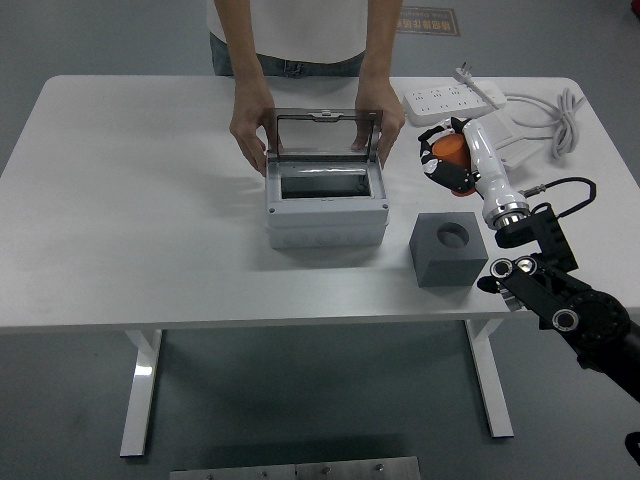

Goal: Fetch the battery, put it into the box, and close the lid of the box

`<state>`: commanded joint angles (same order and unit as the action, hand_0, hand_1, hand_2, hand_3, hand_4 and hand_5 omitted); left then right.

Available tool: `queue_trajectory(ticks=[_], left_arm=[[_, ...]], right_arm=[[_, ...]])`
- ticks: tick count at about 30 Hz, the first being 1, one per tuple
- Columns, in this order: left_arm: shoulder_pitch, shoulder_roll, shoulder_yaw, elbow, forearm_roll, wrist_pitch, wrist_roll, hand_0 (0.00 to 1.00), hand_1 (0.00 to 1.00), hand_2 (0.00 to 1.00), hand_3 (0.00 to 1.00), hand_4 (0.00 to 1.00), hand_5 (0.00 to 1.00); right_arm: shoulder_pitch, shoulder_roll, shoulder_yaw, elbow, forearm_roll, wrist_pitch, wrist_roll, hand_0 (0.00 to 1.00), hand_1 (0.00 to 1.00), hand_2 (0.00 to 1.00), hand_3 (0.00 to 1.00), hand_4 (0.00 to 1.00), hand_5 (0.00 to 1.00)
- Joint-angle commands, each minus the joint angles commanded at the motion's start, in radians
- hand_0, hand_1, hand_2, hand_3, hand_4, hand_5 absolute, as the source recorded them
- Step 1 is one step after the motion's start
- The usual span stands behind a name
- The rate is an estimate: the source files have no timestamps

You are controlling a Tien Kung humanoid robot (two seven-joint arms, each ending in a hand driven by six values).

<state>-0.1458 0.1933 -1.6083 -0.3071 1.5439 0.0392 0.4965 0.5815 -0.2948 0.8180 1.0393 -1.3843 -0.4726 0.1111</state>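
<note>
The orange battery is in my right hand, whose fingers are curled around it, held in the air above and behind the grey holder block. The block's round socket is empty. The grey box sits mid-table with its clear lid standing upright. A person at the far side holds the lid's two sides with both hands. The battery is to the right of the box, about level with the lid. My left arm is out of view.
White power strips and a coiled white cable lie at the back right, just behind my right hand. A small purple-and-white item, mostly hidden by my arm, lies near them.
</note>
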Motion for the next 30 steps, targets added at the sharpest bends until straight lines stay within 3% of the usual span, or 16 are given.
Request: queue_trajectory(ticks=[9, 14, 21, 30], left_arm=[[0.005, 0.002, 0.002, -0.003, -0.006, 0.001, 0.006, 0.530, 0.701, 0.545, 0.526, 0.516, 0.011], [0.005, 0.005, 0.001, -0.006, -0.006, 0.002, 0.013, 0.530, 0.701, 0.545, 0.526, 0.513, 0.011], [-0.001, 0.010, -0.003, -0.008, 0.001, 0.001, 0.015, 0.530, 0.700, 0.545, 0.525, 0.507, 0.009], [-0.008, 0.016, -0.007, -0.009, 0.009, 0.000, 0.016, 0.529, 0.698, 0.544, 0.524, 0.497, 0.002]], right_arm=[[0.095, 0.035, -0.027, -0.004, -0.354, 0.137, -0.218, 0.228, 0.238, 0.352, 0.352, 0.070, 0.002], [0.143, 0.061, -0.072, -0.003, -0.523, 0.173, -0.305, 0.222, 0.237, 0.351, 0.347, 0.053, 0.002], [0.207, 0.118, -0.162, -0.042, -0.668, 0.195, -0.336, 0.203, 0.233, 0.338, 0.333, 0.024, 0.002], [0.245, 0.165, -0.251, -0.133, -0.625, 0.197, -0.331, 0.190, 0.234, 0.329, 0.322, 0.011, 0.002]])
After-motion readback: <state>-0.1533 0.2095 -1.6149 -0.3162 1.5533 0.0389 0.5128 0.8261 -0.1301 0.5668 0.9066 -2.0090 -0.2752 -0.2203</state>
